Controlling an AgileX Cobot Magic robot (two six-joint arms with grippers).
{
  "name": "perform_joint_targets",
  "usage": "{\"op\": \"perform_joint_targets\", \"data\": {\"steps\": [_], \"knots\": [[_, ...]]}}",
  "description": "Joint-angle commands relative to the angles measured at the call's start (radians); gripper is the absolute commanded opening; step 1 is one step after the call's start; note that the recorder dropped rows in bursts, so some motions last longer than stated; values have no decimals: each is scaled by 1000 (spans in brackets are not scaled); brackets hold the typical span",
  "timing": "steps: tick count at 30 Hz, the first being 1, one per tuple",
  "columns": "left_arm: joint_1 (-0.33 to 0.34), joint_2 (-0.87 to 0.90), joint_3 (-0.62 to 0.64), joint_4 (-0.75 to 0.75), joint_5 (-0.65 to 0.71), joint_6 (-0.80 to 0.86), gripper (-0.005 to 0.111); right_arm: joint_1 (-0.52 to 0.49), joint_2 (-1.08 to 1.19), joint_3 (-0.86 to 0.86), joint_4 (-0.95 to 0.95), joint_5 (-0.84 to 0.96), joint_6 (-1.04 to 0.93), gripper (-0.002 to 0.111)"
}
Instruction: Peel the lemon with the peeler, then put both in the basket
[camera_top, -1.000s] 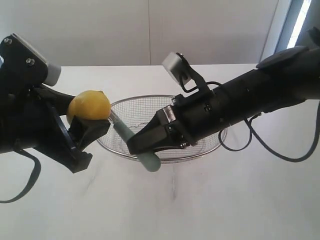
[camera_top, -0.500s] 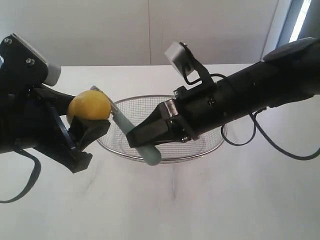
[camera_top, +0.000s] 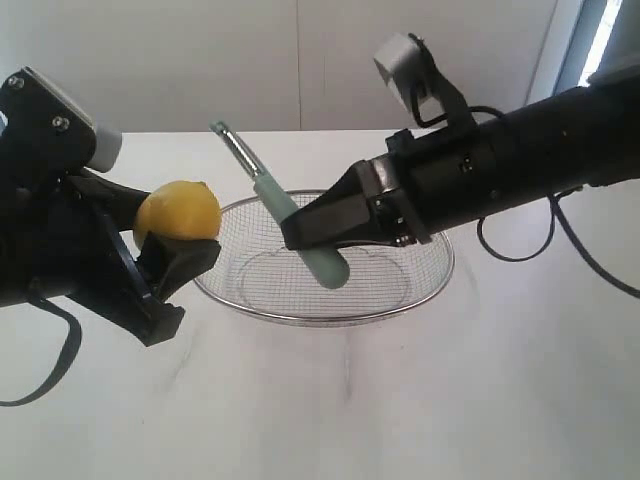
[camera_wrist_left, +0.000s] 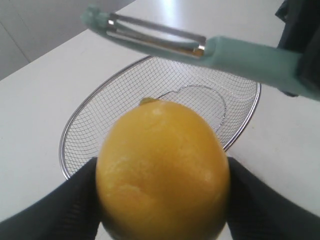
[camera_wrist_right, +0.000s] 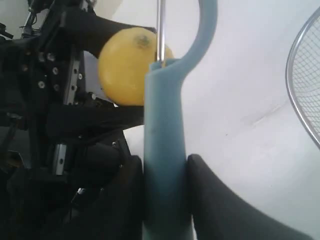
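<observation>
Exterior view: the left gripper (camera_top: 165, 232) pinches the lemon (camera_top: 180, 208), probably firm but slippery, at nine o'clock of the basket (camera_top: 432, 285). The right gripper (camera_top: 305, 233) clamps the peeler (camera_top: 280, 205), likely light and stiff, mid-handle, with the blade pointing toward eleven o'clock.

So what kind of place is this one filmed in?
Probably a robot lab bench set up for a kitchen chore, not a real kitchen: a bare white table against a plain wall, with only a lemon, a peeler and a wire basket as props.
</observation>
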Motion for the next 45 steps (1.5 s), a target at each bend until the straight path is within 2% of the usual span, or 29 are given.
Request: {"op": "perform_joint_targets", "data": {"steps": [1,11,20,33,38,45], "knots": [[-7,-3,4,-6,-17,-9,0,-9,-72,-2,6,17,-45,3],[-7,-3,4,-6,-14,-9,0,-102,-137,-2,-24,-24,-60,3],[-7,-3,4,-6,-14,-9,0,-127,-102,3,-149,-199,-5,3],[-7,-3,4,-6,-14,-9,0,-125,177,3,-60,-76,18,3],[-7,-3,4,-6,-14,-9,0,-82,215,3,-36,-56,7,3],[-7,-3,4,-6,-14,-9,0,60,221,3,-31,-29,-10,3]]}}
